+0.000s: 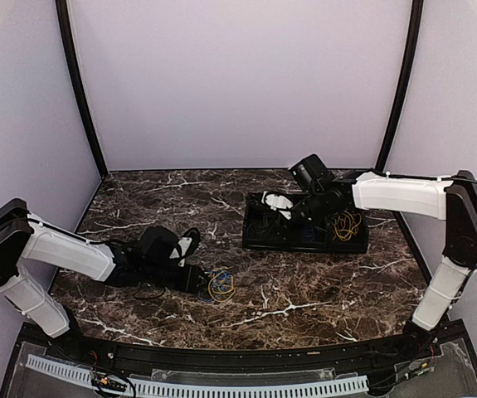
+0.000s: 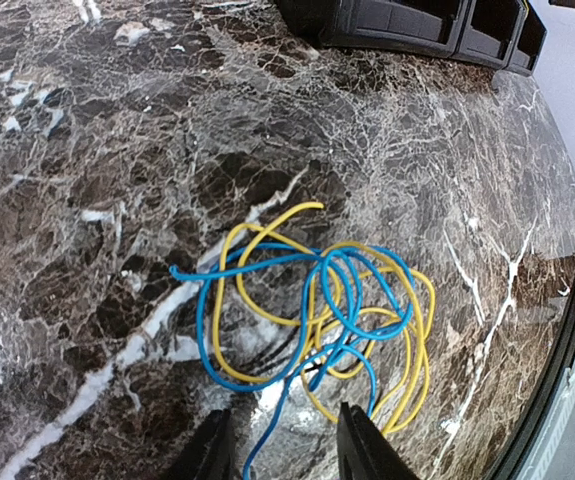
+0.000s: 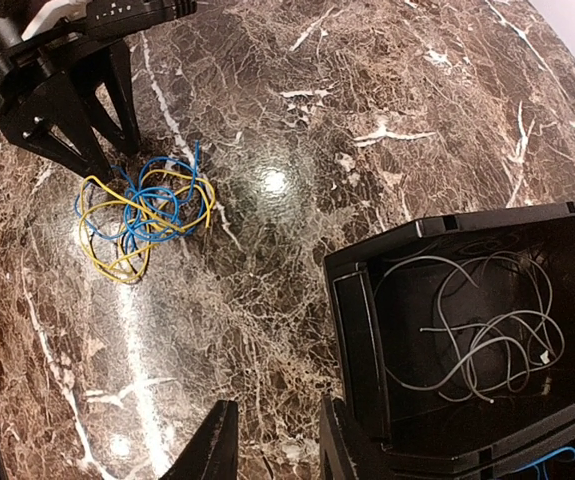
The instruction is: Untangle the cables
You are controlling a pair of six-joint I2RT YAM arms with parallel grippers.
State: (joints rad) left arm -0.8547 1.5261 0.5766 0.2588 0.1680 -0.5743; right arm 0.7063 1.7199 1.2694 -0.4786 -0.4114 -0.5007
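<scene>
A tangle of yellow and blue cables [image 2: 317, 310] lies on the marble table; it also shows in the top view [image 1: 220, 286] and in the right wrist view [image 3: 147, 210]. My left gripper [image 2: 282, 450] is open just at the tangle's near edge, and one blue strand runs between its fingers [image 2: 357, 440] without being pinched. In the top view it [image 1: 203, 283] lies low on the table. My right gripper [image 3: 277, 445] is open and empty above the table, next to the left wall of a black tray [image 3: 447, 225]. Pale grey cables [image 3: 477, 340] lie in that tray's compartment.
The black tray [image 1: 304, 247] stands right of centre, with a yellow coil [image 1: 346, 224] in its right compartment and a bit of blue cable [image 3: 542, 462] in another. The left arm [image 3: 67, 110] lies beside the tangle. White walls enclose the table.
</scene>
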